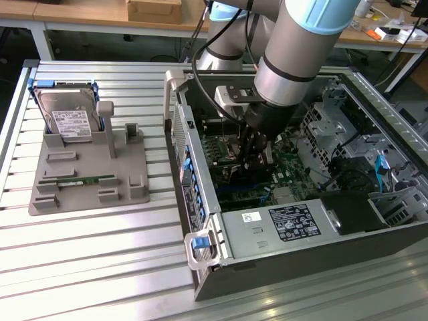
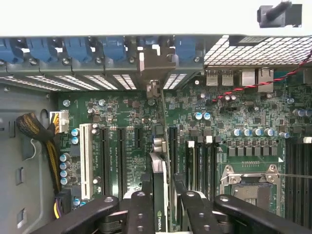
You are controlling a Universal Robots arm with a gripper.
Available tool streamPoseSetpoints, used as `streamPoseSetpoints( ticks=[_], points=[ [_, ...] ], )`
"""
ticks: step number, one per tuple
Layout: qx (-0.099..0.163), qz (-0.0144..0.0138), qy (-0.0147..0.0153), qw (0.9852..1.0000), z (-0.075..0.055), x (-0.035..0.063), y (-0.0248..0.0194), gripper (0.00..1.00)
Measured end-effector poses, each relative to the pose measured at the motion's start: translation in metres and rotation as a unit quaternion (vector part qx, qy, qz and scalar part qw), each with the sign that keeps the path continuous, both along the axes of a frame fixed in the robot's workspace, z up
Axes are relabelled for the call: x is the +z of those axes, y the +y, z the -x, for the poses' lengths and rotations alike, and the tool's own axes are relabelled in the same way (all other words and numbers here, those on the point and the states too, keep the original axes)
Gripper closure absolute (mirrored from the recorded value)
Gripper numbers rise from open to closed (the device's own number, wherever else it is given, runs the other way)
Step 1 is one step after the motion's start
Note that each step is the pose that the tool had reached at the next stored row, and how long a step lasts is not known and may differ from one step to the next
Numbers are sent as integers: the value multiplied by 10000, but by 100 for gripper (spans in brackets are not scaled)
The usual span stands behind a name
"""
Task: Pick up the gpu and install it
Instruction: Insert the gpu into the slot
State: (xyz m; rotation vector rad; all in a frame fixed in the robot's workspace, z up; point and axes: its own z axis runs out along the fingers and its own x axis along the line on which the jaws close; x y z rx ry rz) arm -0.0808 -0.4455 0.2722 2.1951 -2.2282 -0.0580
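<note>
Arm: one, grey with pale blue caps, coming down from the top centre of the exterior view into the open case point(image 1: 221, 221).
Gripper point(image 1: 253, 155): one, black, low inside the case over the motherboard point(image 1: 287, 175), near the middle of the exterior view; in the wrist view its two fingers point(image 2: 141, 209) stand at the bottom centre of the frame.
Gripper state: fingers drawn in narrow, one on each face of the gpu point(image 2: 158, 195), pinching it edge-on.
Gpu count: one.
Gpu look: thin dark card seen from its edge, a pale strip along one side, a small green logo near the bottom of the wrist frame; its silvery-tan bracket point(image 2: 155, 66) stands up at the far end against the case's rear wall.
Gpu place: upright on the motherboard, running from between the fingers at the bottom centre of the wrist view up to the rear slot openings at the upper centre; whether it is fully seated I cannot tell.
Blue slot clips: five countable along the top of the wrist view point(image 2: 78, 48).
White slot: one, left of centre in the wrist view point(image 2: 87, 158).
Tray point(image 1: 90, 167): one, grey, at the left of the exterior view, outside the case.
Hard drive point(image 1: 67, 117): one, silver with a white label, standing at the tray's upper end.
Memory stick point(image 1: 77, 181): one, narrow and green, lying low on the tray.
</note>
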Motion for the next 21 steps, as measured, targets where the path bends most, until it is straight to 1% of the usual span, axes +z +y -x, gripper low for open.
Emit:
streamPoseSetpoints(
  ticks=[3,5,8,10,15,21],
  points=[
    [1,-1,0,10000,0,0,-19,73],
    [1,1,1,10000,0,1,-20,59],
    [1,2,1,10000,0,4,-20,59],
    [1,1,-1,10000,-1,31,-20,59],
    [1,1,-1,10000,0,-29,-28,59],
    [1,2,-1,10000,0,-36,-34,59]
  ],
)
